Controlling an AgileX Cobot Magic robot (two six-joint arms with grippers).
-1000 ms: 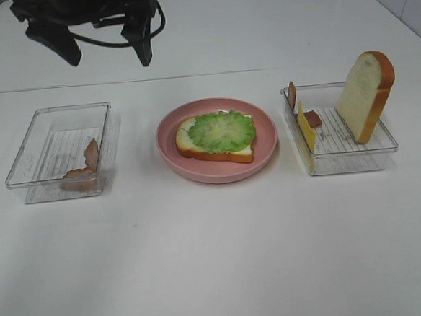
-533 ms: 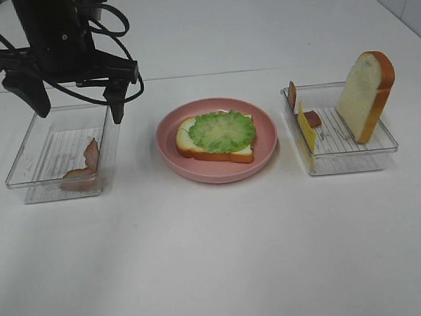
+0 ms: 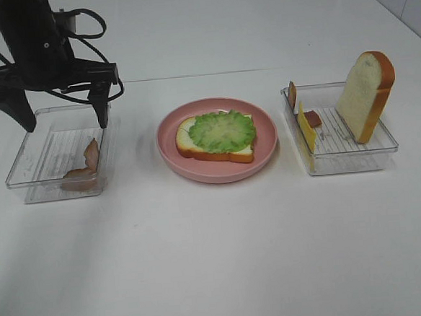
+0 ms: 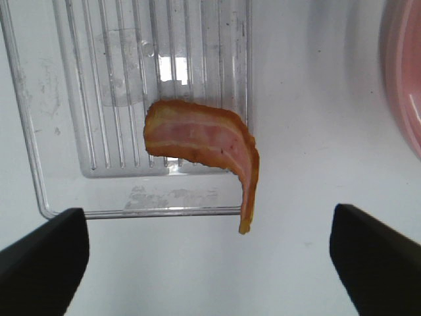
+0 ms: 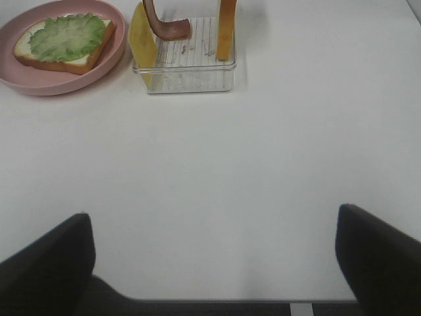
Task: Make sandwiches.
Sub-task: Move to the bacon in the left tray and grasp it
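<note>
The white table [image 3: 217, 259] held the part-built sandwich [image 3: 216, 137] on a pink plate [image 3: 266, 148]. Left gripper [image 3: 65, 125] and right gripper [image 5: 217, 263] stood open, empty. Risk: 1 bacon strip [image 4: 204, 141] leaned against the wall of its tray [image 3: 23, 162]; a descending jaw could strike the rim.

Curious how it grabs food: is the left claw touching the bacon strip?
Apart. The left wrist view shows bare gaps on both sides between the bacon strip and the open left gripper.
</note>
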